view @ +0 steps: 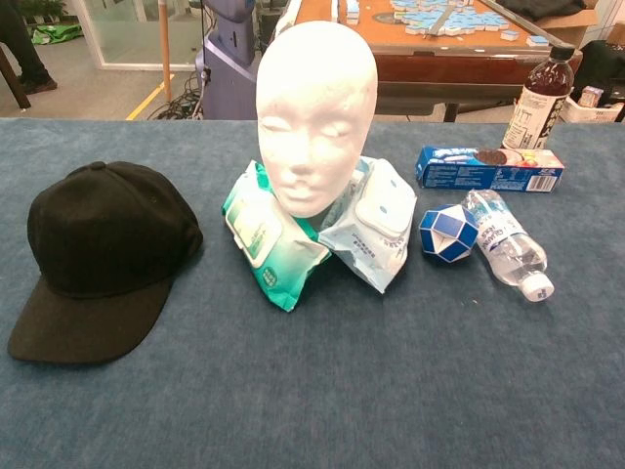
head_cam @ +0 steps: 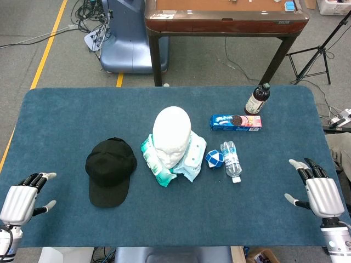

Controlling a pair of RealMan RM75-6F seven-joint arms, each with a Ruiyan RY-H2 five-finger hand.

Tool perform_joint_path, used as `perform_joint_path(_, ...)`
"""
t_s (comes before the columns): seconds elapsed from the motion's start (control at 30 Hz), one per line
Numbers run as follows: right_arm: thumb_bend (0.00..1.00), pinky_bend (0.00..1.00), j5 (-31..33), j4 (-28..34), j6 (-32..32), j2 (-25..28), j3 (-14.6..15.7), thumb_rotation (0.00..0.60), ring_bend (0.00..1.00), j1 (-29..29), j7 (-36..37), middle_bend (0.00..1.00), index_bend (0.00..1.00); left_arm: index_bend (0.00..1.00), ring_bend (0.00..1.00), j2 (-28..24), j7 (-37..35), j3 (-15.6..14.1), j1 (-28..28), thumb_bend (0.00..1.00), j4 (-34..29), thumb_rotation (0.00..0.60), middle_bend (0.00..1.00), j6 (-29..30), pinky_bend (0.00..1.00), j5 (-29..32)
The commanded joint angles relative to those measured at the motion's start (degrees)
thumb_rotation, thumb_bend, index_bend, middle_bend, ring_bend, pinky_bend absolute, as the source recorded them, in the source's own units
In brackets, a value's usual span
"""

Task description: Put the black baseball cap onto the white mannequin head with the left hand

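One black baseball cap [head_cam: 110, 171] lies on the blue table mat [head_cam: 55, 120], crown up, brim pointing toward me at 6 o'clock. It sits at 9 o'clock from the one white mannequin head [head_cam: 171, 136], near it but apart. The head stands upright mid-table, face toward me, resting on two wet-wipe packs [head_cam: 189, 159]: one green at its 7 o'clock, one pale blue at its 4 o'clock, both touching its base.

My left hand [head_cam: 22, 200] is at the near left edge, at 8 o'clock from the cap and well apart from it, fingers spread, holding nothing. My right hand [head_cam: 319, 192] is at the near right edge, fingers spread, thumb out, holding nothing. Neither shows in the chest view.

Other items, all at the 3 o'clock side of the head: one blue-and-white puzzle ball [head_cam: 214, 158] just beside the pale blue pack; one small water bottle [head_cam: 231, 160] lying on its side, cap toward me, touching or nearly touching the ball, I cannot tell which; one blue cookie box [head_cam: 236, 122] lying flat at 1 o'clock from the ball; one dark drink bottle [head_cam: 256, 99] upright at 1 o'clock from the box.

One brown table [head_cam: 225, 16] stands beyond the mat at 12 o'clock.
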State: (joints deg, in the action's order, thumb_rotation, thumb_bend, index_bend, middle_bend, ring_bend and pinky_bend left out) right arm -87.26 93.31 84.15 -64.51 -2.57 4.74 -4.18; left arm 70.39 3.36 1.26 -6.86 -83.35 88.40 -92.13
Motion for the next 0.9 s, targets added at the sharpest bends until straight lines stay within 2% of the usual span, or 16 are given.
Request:
perform_joint_path(0.03, 0.00, 0.20, -0.14, 0.25, -0.05, 0.08, 0.12, 0.600, 0.12, -0.02, 0.15, 0.25, 0.18, 0.34, 0.29, 0.05, 0.03, 0.00, -0.02, 0.03, 0.07, 0.600, 0.35, -0.01, 0.50, 0.01)
perform_joint_path(0.37, 0.00, 0.20, 1.22, 0.82, -2.53, 0.62, 0.14, 0.600, 0.12, 0.78, 0.62, 0.25, 0.18, 0.34, 0.30, 0.32, 0.49, -0.64, 0.15, 0.03, -0.33, 0.600, 0.35, 1.30, 0.50, -1.89)
perform_joint_path(0.63, 0.00, 0.20, 1.32, 1.13, -2.16, 1.43, 0.02, 0.600, 0.12, 0.58, 2.06, 0.26, 0.18, 0.39, 0.34, 0.85, -1.26, -3.50, -0.66, 0.03, -1.83, 0.600, 0.41, 2.31, 0.53, -8.55)
perform_joint_path(0.77, 0.00, 0.20, 1.04, 1.17, -1.97, 1.81, 0.11, 0.600, 0.12, 0.48, 2.81, 0.26, 0.18, 0.40, 0.38, 0.58, 0.72, -4.74, -1.52, 0.03, -4.02, 0.600, 0.43, 1.29, 0.54, -11.40)
perform_joint_path(0.83, 0.00, 0.20, 0.96, 1.23, -1.93, 1.99, 0.16, 0.600, 0.12, 0.44, 3.11, 0.26, 0.18, 0.41, 0.41, 0.61, 2.56, -5.29, -2.02, 0.09, -5.23, 0.600, 0.47, 0.18, 0.57, -12.47)
perform_joint_path(0.9, 0.00, 0.20, 0.71, 1.24, -1.74, 2.18, 0.25, 0.600, 0.12, 0.35, 3.47, 0.26, 0.18, 0.42, 0.43, 0.86, 4.10, -5.52, -2.72, 0.18, -6.52, 0.600, 0.50, -1.37, 0.59, -12.94)
